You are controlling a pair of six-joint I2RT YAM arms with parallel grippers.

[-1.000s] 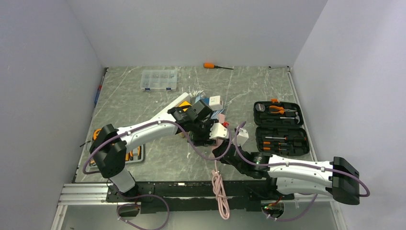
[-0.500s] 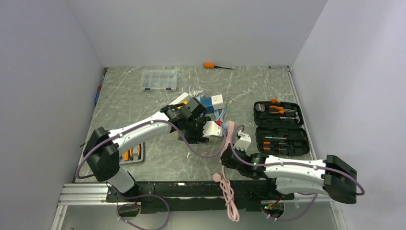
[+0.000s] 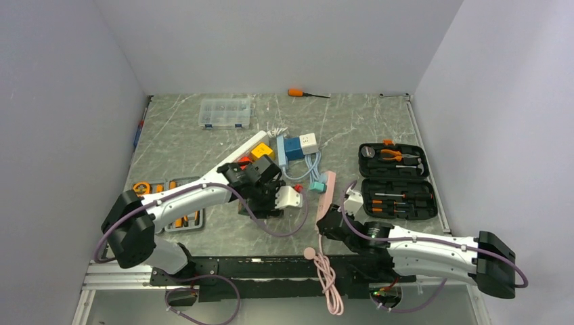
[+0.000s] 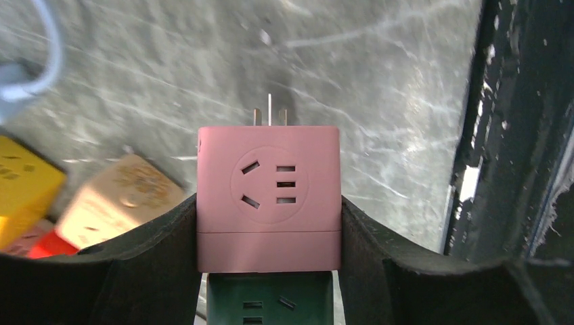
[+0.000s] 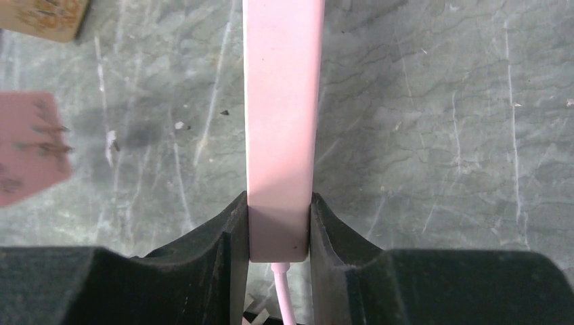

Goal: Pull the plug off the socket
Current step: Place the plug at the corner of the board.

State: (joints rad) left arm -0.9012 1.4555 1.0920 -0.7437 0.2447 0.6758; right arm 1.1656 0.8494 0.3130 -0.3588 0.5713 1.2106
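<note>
Pink on both sides of the pull: the plug (image 4: pixel 269 196), a pale pink cube with a socket face on its near side and bare metal prongs (image 4: pixel 269 115) at its far end, sat squarely between the black fingers (image 4: pixel 159 237) of the left gripper (image 4: pixel 269 227), which was clenched on its two flanks. The prongs touched nothing and pointed out over the grey marbled table (image 4: pixel 379 81). A dark green socket face (image 4: pixel 267 305) showed just below the cube, between the same fingers.

Seen from above, the plug (image 3: pixel 290 197) was free of the pink power strip (image 3: pixel 326 191) and lay apart from it, to its left. The power strip (image 5: pixel 281 101) was grasped edge-on near its cord end by the right gripper (image 5: pixel 279 233), jaws pressed against its two long faces, and the pink cord (image 5: pixel 281 291) left between them. Whether its far end rested on the table I could not tell.

Left arm reached from the near left corner, its white link running right toward the table's middle, with the left gripper (image 3: pixel 284 198) pointing right. Right arm had its dark joint swung out to the right and its white forearm running back left along the near edge, so the right gripper (image 3: pixel 329 220) met the power strip at its near end. The cord (image 3: pixel 326 277) trailed over the near edge
</note>
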